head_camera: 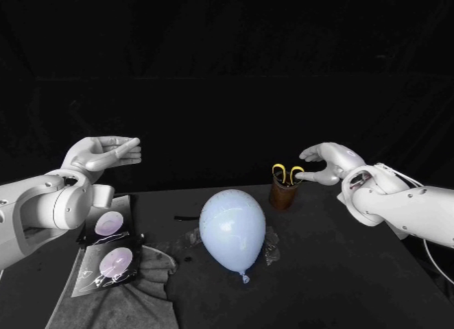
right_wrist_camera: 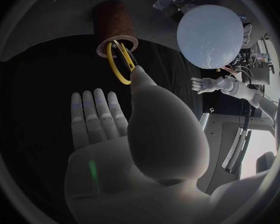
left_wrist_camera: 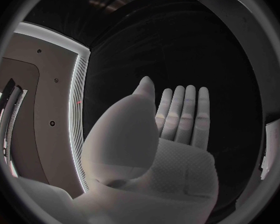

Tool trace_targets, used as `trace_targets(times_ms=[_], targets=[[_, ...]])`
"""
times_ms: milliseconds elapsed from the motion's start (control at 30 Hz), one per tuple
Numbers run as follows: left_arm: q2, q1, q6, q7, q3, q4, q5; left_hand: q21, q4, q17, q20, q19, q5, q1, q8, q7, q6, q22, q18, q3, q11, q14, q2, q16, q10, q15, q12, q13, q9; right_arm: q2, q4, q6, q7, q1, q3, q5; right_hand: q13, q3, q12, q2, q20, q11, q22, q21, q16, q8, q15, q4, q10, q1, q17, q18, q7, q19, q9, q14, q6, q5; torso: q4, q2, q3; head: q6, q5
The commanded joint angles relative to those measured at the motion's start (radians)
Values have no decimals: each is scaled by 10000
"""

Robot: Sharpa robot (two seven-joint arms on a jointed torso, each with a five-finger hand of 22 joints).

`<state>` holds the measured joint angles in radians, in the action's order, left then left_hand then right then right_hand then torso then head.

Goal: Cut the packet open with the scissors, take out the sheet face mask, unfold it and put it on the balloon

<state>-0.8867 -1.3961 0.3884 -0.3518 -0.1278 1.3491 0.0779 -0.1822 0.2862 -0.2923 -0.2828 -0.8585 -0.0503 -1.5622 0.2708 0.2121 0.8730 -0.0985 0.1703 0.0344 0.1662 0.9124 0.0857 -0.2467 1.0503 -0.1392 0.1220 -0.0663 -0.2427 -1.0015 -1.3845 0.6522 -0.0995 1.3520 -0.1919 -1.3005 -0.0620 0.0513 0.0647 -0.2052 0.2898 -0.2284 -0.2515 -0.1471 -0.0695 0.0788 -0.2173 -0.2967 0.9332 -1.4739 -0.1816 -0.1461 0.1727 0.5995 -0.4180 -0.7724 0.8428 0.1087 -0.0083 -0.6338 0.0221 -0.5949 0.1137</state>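
Head view: right hand (head_camera: 326,163) empty, fingers apart, thumb at scissors (head_camera: 287,170) in brown cup (head_camera: 282,197); left hand (head_camera: 106,152) empty too. Likely scissors pickup; next, grasp handles.

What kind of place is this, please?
Probably a robot test bench, not a home: a black table, a balloon standing in for a face, scissors parked in a holder.

Dark tabletop (head_camera: 375,288), viewed from above, its far edge set against a black backdrop (head_camera: 227,62) by which the whole rear was closed off. Faint creases were shown in the backdrop under dim light.
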Motion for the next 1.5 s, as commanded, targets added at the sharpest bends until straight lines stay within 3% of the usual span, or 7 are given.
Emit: trace_targets(times_ms=[33, 233, 300, 333, 500, 1000, 1500], targets=[[-41, 66, -753, -323, 7, 7, 161, -312, 13, -13, 133, -558, 16, -280, 46, -73, 185, -107, 156, 138, -73, 354, -9, -95, 257, 90, -51, 14, 51, -262, -366, -288, 902, 189, 27, 904, -12, -508, 25, -66, 10, -97, 369, 390, 62, -40, -56, -10, -37, -96, 206, 160, -102, -800, 111, 345, 0, 132, -16, 11, -1, 3, -16], [-285, 285, -1015, -398, 6, 149, 334, -693, 5, -82, 458, -1250, 14, -631, 10, -165, 386, -234, 157, 310, -171, 966, 34, -228, 516, 256, -244, 26, 135, -549, -846, -228, 1715, 578, 51, 1991, -18, -1347, 44, -84, 23, -85, 548, 560, -11, -53, -48, -21, 4, -32, 341, 149, -48, -1052, 236, 228, 52, -166, -36, 33, -11, -18, -236], [-409, 372, -1058, -435, 5, 245, 366, -740, -15, -89, 517, -1328, 14, -764, -3, -189, 432, -246, 149, 373, -194, 1043, 62, -216, 575, 280, -302, 26, 158, -596, -976, -64, 2223, 717, 60, 2375, -28, -1155, 98, 252, 17, 4, 491, 493, -186, 8, 39, 0, 178, -141, 274, 76, 46, -770, 257, -407, 209, -284, -28, 47, -30, -64, -479], [-491, 426, -1085, -451, 5, 308, 382, -748, -15, -91, 526, -1340, 13, -787, -4, -190, 444, -248, 147, 385, -198, 1058, 67, -214, 592, 285, -310, 25, 162, -620, -1067, 19, 2520, 789, 70, 2579, -55, -767, 265, 835, 10, 346, 232, 125, -463, 176, 322, 87, 634, -523, 219, -203, 597, 284, 241, -974, 581, -270, -16, 52, -32, -110, -591], [-950, 746, -1232, -523, 2, 668, 554, -866, -2, -136, 631, -1499, 13, -979, -11, -210, 570, -290, 145, 517, -244, 1307, 92, -254, 792, 360, -376, 20, 196, -626, -1558, 124, 3513, 1100, 109, 3110, -3, -288, 310, 1341, -382, 732, 81, -628, -1241, 266, 906, 145, 1666, -1436, -22, -392, 296, 2351, 477, -2928, 1210, -176, 12, 90, -43, -238, -1175], [-2269, 1327, -1428, -639, -243, 1804, 1524, -1021, 2, -317, 715, -1583, 22, -486, -360, -127, 283, -333, 82, 130, -146, 1575, 396, -135, 505, 340, -624, 40, 410, 675, -2997, -743, 3364, 962, 111, 3288, -154, -30, 52, 1215, -1784, 1485, -914, -2777, -3926, 179, 2173, 76, 3538, -1240, -2054, -367, -144, 5900, 827, -7334, 1855, -386, 170, 170, -9, -1088, -2755], [-2821, 1737, -833, -168, -502, 2145, 4195, -241, -4, -230, 105, -226, 18, -521, -475, -45, 93, 77, 38, -251, 24, 488, 508, 597, 200, 9, -587, 29, 499, 2032, -2513, -1152, 2041, 450, 100, 3315, -240, 231, -3, 1187, -1977, 1497, -6128, -7997, -11676, 211, 2175, 70, 3502, -1000, -8690, 152, -154, 6834, 963, -7325, 1825, -140, 233, 210, 4, -1390, -3876]])
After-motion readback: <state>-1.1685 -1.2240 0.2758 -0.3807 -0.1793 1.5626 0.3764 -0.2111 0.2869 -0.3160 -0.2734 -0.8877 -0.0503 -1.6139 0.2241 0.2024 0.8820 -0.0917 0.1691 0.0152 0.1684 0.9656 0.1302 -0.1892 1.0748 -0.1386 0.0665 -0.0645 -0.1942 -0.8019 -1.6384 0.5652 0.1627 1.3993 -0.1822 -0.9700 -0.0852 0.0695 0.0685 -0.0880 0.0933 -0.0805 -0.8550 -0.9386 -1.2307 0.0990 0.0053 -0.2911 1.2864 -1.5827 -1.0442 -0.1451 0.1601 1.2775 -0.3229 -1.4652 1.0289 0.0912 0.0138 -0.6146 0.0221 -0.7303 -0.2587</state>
